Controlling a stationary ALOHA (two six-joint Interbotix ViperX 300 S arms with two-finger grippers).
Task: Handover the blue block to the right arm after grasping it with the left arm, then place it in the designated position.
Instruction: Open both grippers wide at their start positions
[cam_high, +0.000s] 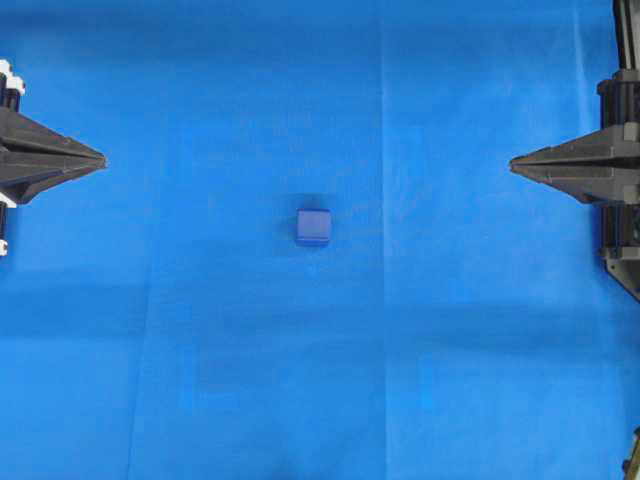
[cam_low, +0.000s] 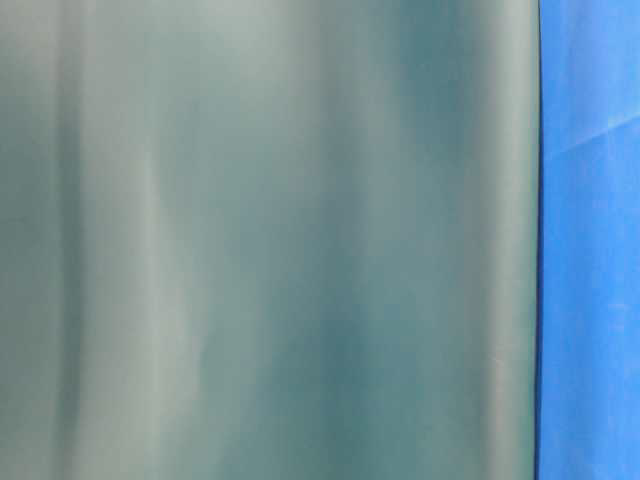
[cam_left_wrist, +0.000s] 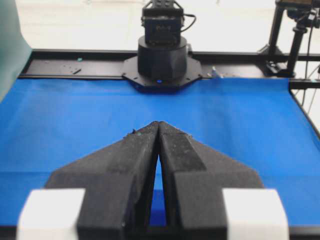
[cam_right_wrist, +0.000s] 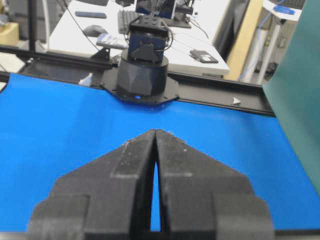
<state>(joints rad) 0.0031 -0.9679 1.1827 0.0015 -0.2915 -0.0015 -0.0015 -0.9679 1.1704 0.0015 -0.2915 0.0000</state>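
The blue block (cam_high: 313, 227), a small dark navy cube, lies alone on the bright blue cloth (cam_high: 200, 350) near the middle of the overhead view. My left gripper (cam_high: 103, 160) rests at the far left edge, its tips together, shut on nothing. In the left wrist view the left gripper (cam_left_wrist: 158, 123) shows its black fingers touching at the tip, white brackets at their bases. My right gripper (cam_high: 512, 165) sits at the far right edge, also shut and empty. The right wrist view shows the right gripper (cam_right_wrist: 155, 131) closed, all black. The block shows in neither wrist view.
The opposite arm's black base (cam_left_wrist: 162, 60) stands at the cloth's far edge in the left wrist view, and the other base (cam_right_wrist: 141, 70) likewise in the right wrist view. A teal-green panel (cam_low: 270, 240) fills most of the table-level view. A green sheet (cam_right_wrist: 300, 110) borders the cloth.
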